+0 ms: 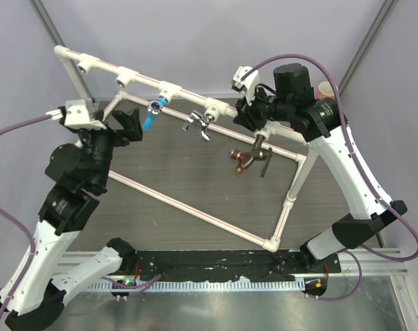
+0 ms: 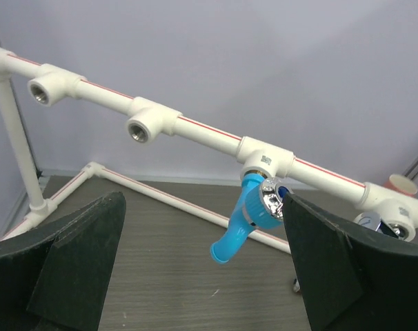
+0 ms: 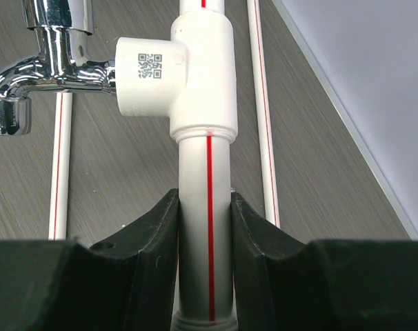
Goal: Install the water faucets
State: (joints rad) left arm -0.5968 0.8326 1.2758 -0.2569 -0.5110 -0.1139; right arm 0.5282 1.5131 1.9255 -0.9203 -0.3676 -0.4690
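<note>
Blue faucet: seated in the third tee of the white rail, spout hanging down and toward me; plastic body with a chromed collar; I judge it light, rigid, not fragile; best taken across the thick blue barrel, not the spout tip

Silver faucet: in the next tee along; polished, so likely slippery and heavier; grip the squat body near the socket, leave the handle alone

Dark grey and copper faucet: seated in the last tee of the rail; stiff metal by the look; I would take it mid-body so the threaded end stays free, and mind the lever

Two empty sockets sit on the left part of the rail

My left hand stands wide with nothing in it; the blue faucet shows beyond the gap between its fingers; my right hand is clamped on the rail just along from the silver faucet's tee, bracing it, I suppose

Hard to make out: how deep any fitted thread goes, hidden inside the tees; the silver faucet is cut off at the edge in the right wrist view and half behind my finger in the left wrist view
</note>
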